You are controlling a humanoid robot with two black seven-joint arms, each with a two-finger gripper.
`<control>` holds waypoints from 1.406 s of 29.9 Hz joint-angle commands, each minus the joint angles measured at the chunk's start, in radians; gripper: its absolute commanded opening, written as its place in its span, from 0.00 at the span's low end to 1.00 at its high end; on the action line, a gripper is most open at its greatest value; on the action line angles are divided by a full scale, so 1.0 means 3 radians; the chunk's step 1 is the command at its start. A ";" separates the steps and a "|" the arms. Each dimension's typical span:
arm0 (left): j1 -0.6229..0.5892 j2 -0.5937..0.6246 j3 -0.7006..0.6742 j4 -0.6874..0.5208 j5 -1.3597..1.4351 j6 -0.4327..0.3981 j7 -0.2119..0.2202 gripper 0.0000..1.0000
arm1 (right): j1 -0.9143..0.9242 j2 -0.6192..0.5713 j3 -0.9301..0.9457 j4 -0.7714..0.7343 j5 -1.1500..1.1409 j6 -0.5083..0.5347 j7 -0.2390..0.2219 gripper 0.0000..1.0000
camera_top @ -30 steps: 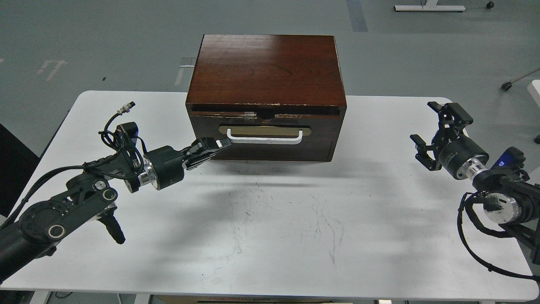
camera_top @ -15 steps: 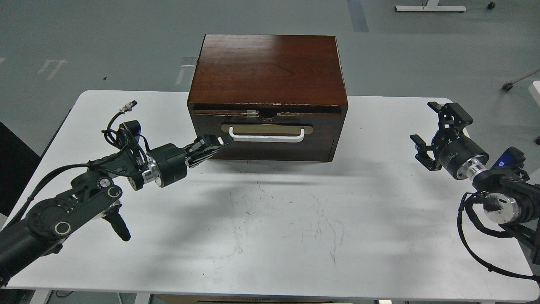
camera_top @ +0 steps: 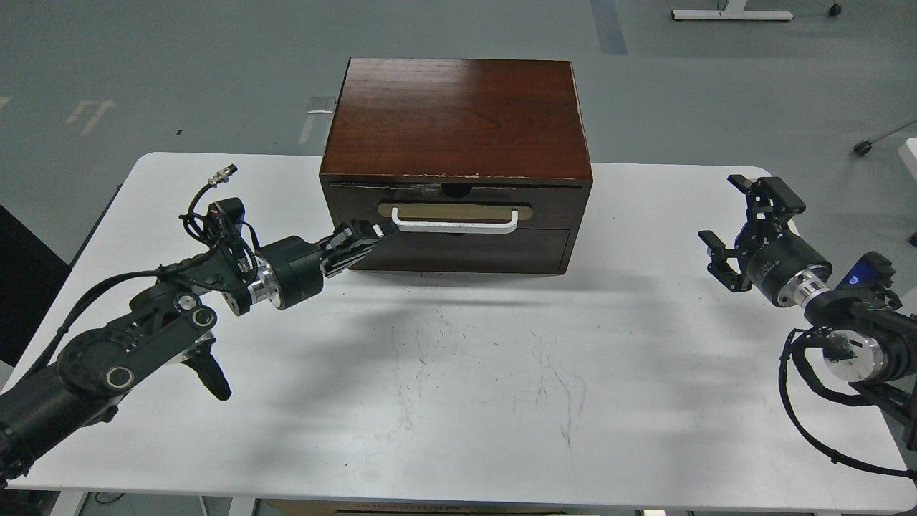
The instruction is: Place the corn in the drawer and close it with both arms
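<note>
Head view, near to far. Nearest: white table (camera_top: 458, 401), w/ faint scuff marks on its bare centre, spreading between the two arms.

L arm is entering from lower left, cable looping over its wrist. L gripper (camera_top: 369, 235) is reaching up and to the right, fingers drawn close together w/ nothing between them, tips sitting against the drawer (camera_top: 458, 213) front, just left of and slightly below the white bar handle (camera_top: 455, 223). Whether the tips are actually pressing the wood cannot be told.

R arm is coming in from lower right. R gripper (camera_top: 745, 218) is hovering well apart from the cabinet (camera_top: 456, 118), off to that cabinet's right side over bare table, fingers spread wide and empty, pointing up and to the left.

Beyond L gripper: drawer is sitting nearly flush w/ the cabinet face, only a thin dark gap showing along its chipped, notched top edge. Tan oval plate is lying behind the handle. Directly under the drawer, a plain dark lower panel (camera_top: 466, 251) is facing front, right of L fingertips.

Corn: not visible anywhere in view; drawer interior is hidden, so its place cannot be told.

Farthest: cabinet's glossy red-brown top, then grey floor (camera_top: 143, 72) behind the table.
</note>
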 commanded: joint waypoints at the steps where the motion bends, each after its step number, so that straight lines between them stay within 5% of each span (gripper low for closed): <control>1: -0.0002 0.0007 -0.0001 -0.0001 -0.0006 -0.0001 -0.0002 0.00 | -0.0001 -0.0001 0.0000 0.0000 0.0000 0.0000 0.0000 1.00; 11: 0.0065 0.0283 0.0055 -0.0251 -0.0062 -0.0353 -0.0058 0.00 | -0.0001 -0.0011 0.0005 0.0000 0.0000 0.0000 0.0000 1.00; 13: 0.0105 0.0360 0.0055 -0.0333 -0.0067 -0.0384 -0.0063 0.43 | -0.0001 -0.0021 0.0005 0.0005 0.0000 0.0000 0.0000 1.00; 14: 0.0136 0.0421 0.0050 -0.0414 -0.0072 -0.0395 -0.0063 0.92 | -0.0001 -0.0026 0.0005 0.0005 0.0000 0.0000 0.0000 1.00; 15: 0.0151 0.0457 0.0050 -0.0466 -0.0072 -0.0395 -0.0063 1.00 | -0.0001 -0.0031 0.0005 0.0005 0.0000 0.0000 0.0000 1.00; 21: 0.0198 0.0662 0.0040 -0.0615 -0.0359 -0.0461 -0.0242 1.00 | -0.0001 -0.0052 0.0005 0.0005 0.0000 0.0000 0.0000 1.00; 22: 0.0208 0.0783 0.0015 -0.0620 -0.0910 -0.0481 -0.0444 1.00 | -0.0001 -0.0057 0.0076 0.0005 0.0000 0.0000 0.0000 1.00; 34: 0.0397 0.1224 0.0004 -0.0447 -0.3200 -0.0446 -0.0444 1.00 | -0.0001 0.0071 0.0224 -0.0015 0.0010 -0.0036 0.0000 1.00; 42: 0.0632 0.1173 0.0040 -0.0037 -0.3314 -0.0619 -0.0444 1.00 | -0.0026 0.0097 0.0266 -0.0005 0.0010 -0.0031 0.0000 1.00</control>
